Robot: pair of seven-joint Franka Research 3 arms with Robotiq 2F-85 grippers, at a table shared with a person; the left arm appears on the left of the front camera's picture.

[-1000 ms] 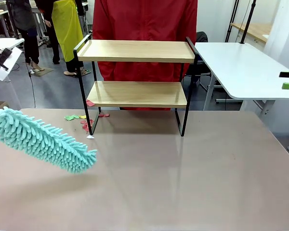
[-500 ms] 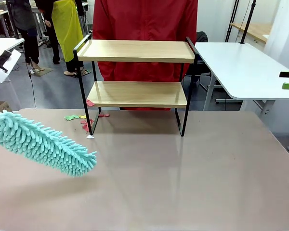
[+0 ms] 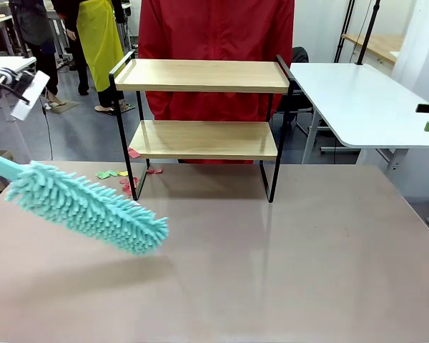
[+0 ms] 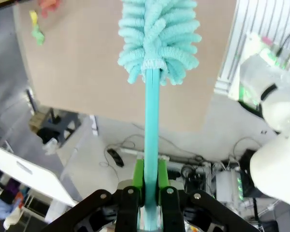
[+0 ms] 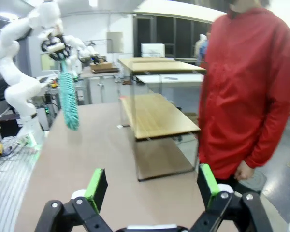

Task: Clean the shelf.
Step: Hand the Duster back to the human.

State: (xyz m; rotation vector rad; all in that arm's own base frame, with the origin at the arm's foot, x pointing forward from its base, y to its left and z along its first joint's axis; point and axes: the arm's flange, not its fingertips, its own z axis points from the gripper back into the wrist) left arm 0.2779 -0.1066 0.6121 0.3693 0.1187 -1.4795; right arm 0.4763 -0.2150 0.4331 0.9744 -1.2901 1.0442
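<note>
We find the shelf (image 3: 201,118) standing at the far edge of the tabletop (image 3: 286,264), directly in front of a person in a red coat (image 3: 216,28). The left gripper (image 4: 148,193) has its fingers clamped on the teal handle of a fluffy duster (image 3: 89,207) — head held above the tabletop, well short of the shelf. The right gripper (image 5: 152,186) sits with fingers wide apart — nothing between them.

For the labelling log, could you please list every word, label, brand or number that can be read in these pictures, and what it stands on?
No text can be read anywhere.
The shelf: bare wooden boards, no print.
The turquoise duster, held in the left claw: no label visible.
The white card at the left edge of the front view: nothing legible on it.
</note>
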